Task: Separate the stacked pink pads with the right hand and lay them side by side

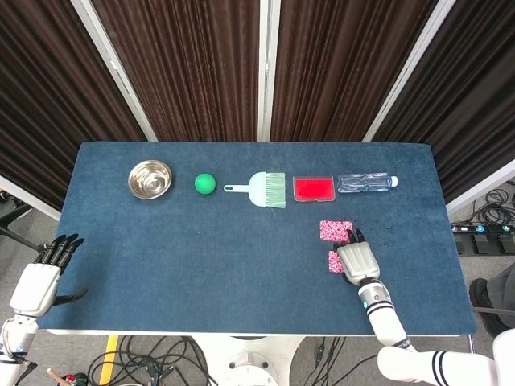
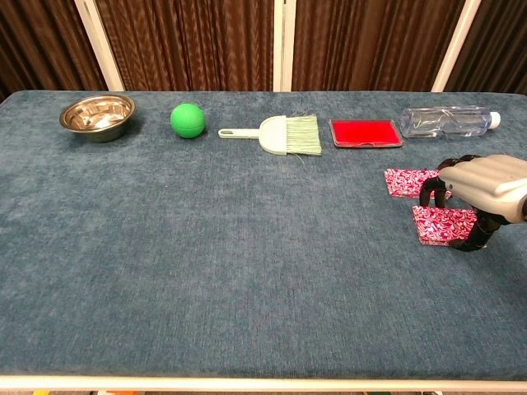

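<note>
a: where are the two pink patterned pads?

b: both lie flat on the blue carpeted table (image 2: 206, 247). taking the red rectangular tray (image 2: 366, 132) as the landmark, the far pink patterned pad (image 2: 408, 182) sits just in front of it, a little toward the table's right edge. the near pink patterned pad (image 2: 440, 225) lies in front of that one, apart from it, with a strip of cloth between them.

a: and the right hand (image 2: 482, 191)?

b: it arches over the near pad, dark fingers (image 2: 426, 193) curled downward and the thumb down at the pad's right end. i cannot tell whether the tips are pressing the pad or only hovering just above it. in the head view the right hand (image 1: 357, 261) covers most of that pad.

a: the left hand (image 1: 39, 283)?

b: well away from the tray, off the table's near left corner, fingers spread, holding nothing.

a: what else stands in the tray's row?

b: left of the tray, a pale green hand brush (image 2: 278, 134), then a green ball (image 2: 188, 120), then a steel bowl (image 2: 97, 116). right of the tray lies a clear plastic bottle (image 2: 449, 122) on its side.
</note>
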Available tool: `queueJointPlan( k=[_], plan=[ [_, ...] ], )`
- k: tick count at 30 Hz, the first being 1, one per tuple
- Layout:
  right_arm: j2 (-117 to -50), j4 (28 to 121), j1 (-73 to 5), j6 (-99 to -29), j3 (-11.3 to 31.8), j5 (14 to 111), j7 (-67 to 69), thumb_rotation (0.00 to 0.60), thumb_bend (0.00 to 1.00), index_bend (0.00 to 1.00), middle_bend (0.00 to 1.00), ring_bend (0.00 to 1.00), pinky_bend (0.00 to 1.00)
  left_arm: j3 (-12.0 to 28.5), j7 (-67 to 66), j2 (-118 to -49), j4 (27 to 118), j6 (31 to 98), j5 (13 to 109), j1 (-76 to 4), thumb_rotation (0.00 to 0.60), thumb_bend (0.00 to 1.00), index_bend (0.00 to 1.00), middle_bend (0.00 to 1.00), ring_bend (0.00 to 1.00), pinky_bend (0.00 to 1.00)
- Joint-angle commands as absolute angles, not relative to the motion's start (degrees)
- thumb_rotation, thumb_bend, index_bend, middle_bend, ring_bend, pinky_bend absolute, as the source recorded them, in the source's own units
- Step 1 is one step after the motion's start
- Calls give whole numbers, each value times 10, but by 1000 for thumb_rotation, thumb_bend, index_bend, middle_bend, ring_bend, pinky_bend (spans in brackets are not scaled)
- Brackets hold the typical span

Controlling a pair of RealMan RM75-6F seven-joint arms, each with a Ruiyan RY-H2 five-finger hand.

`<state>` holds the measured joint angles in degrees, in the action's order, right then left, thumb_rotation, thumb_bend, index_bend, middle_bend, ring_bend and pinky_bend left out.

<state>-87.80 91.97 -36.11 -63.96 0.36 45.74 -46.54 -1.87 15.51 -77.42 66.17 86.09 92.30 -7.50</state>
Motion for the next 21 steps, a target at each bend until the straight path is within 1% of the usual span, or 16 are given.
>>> queueJointPlan(
  k=[1,14,21],
  plan=[
    [-877,922,-361,-641,4,458,-466,600,196,328,358,34,0,-19,156,-774,661,861,923,-75,600,0,104,69,42,227],
    [-859,965,-367,-662,17,470,-483,600,197,334,364,34,0,-20,162,-775,656,862,923,-74,600,0,104,69,42,227],
    [-871,986,-386,-665,34,466,-504,600,198,336,365,34,0,-19,163,-774,657,863,922,-74,600,0,104,69,42,227]
  ],
)
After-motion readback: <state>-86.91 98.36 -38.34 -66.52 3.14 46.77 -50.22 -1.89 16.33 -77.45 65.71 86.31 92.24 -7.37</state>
